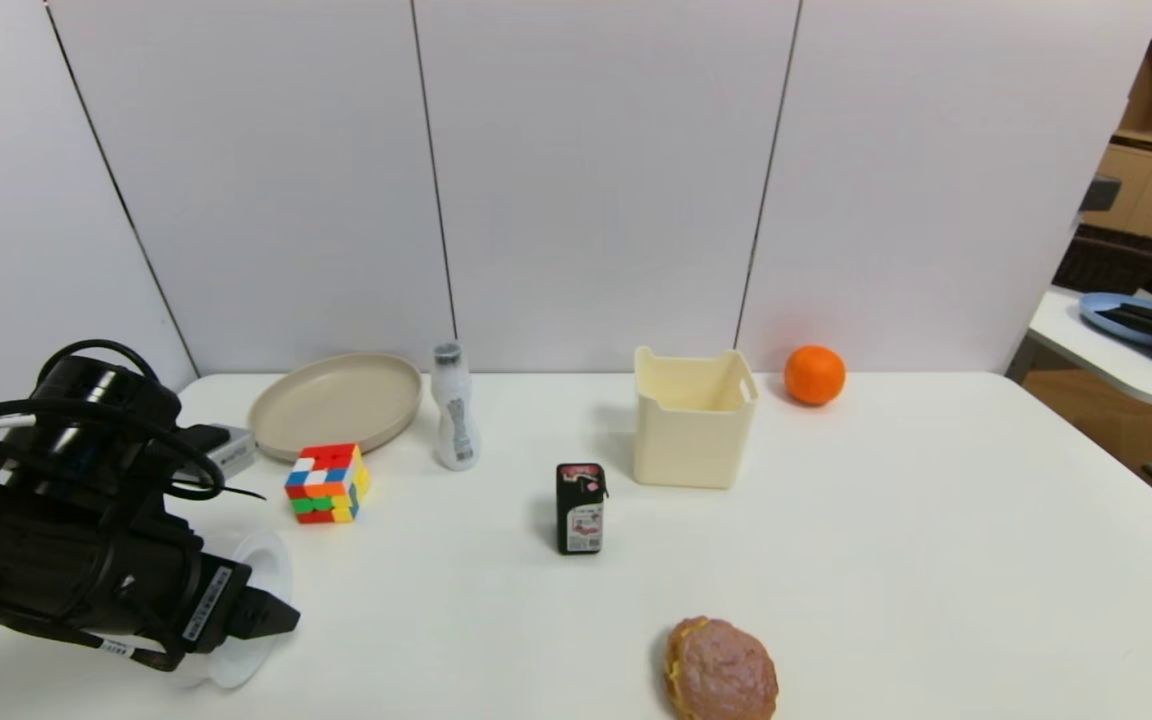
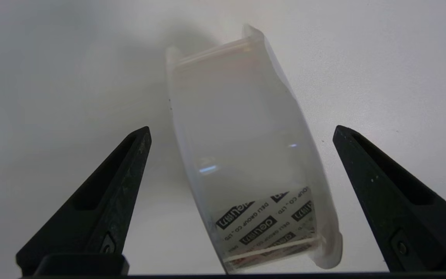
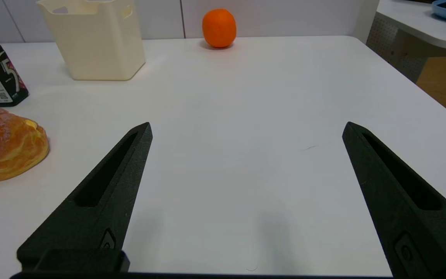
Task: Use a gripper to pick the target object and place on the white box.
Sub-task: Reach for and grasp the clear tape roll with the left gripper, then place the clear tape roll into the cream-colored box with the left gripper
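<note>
- Left gripper [image 2: 242, 131] low at near-left of the surface [image 1: 886, 520]; jaws wide, straddling the tape spool [image 2: 246, 155], not touching it; spool stands on its flange rims between them, clear gap each side
- In head view spool [image 1: 261, 575] mostly hidden behind the gripper [image 1: 266, 615], only a pale disc edge shows
- Right gripper [image 3: 246, 128] idle over bare surface on the right; jaws wide, holding nothing
- Risk: spool sits skewed to the jaws, so closing may twist or roll it away; probably smooth, light plastic, so could slip if pinched on the rims rather than flat flanges
- Risk: gripper looks close to surface; going lower may scrape the tips
- White box [image 1: 694, 420] far, centre-right, open top, well apart from spool
- Between them: Rubik's cube [image 1: 328, 484], white bottle [image 1: 455, 410], black carton [image 1: 580, 508] just near-left of box; a low carry could clip carton or bottle, so lift high first
- Beige plate [image 1: 336, 402] far-left, orange [image 1: 814, 375] right of box, bun [image 1: 721, 670] near centre; none in the way
</note>
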Available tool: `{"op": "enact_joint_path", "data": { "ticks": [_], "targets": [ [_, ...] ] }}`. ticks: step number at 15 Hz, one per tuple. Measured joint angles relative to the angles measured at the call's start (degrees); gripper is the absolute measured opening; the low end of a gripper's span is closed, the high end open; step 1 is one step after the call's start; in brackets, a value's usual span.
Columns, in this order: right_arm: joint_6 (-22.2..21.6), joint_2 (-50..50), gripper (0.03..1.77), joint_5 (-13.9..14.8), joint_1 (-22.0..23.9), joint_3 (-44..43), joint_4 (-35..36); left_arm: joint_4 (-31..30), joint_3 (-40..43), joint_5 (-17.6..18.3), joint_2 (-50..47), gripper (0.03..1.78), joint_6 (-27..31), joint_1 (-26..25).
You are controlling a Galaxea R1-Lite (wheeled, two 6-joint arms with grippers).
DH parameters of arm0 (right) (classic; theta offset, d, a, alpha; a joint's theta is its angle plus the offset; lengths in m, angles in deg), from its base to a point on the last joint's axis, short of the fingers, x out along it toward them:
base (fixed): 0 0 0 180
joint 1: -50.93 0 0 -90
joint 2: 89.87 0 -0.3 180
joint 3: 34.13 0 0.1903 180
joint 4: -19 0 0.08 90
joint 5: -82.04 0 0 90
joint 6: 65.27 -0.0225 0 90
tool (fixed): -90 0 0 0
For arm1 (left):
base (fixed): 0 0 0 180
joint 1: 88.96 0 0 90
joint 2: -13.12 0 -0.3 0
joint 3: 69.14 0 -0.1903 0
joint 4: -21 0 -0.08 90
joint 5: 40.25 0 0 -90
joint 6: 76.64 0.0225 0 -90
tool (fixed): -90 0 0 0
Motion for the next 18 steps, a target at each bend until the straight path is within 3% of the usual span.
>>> {"op": "enact_joint_path", "data": {
  "ticks": [6,10,13,14,18],
  "targets": [
    [0.0,0.0,1.70,0.0,0.0,0.0,0.0,-0.6,0.4,-0.1,0.9,1.69,0.0,0.0],
    [0.0,0.0,1.70,0.0,0.0,0.0,0.0,-3.4,1.1,-0.1,1.1,1.08,-0.1,0.0],
    [0.0,0.0,1.70,0.0,0.0,0.0,0.0,-3.6,1.3,-0.1,1.1,0.78,-0.2,0.0],
    [0.0,0.0,1.70,0.0,0.0,0.0,0.0,-3.6,1.4,-0.2,1.0,0.59,-0.1,0.0],
    [0.0,0.0,1.70,0.0,0.0,0.0,0.0,-3.6,2.0,-0.2,0.5,0.60,-0.1,0.0]
  ]
}}
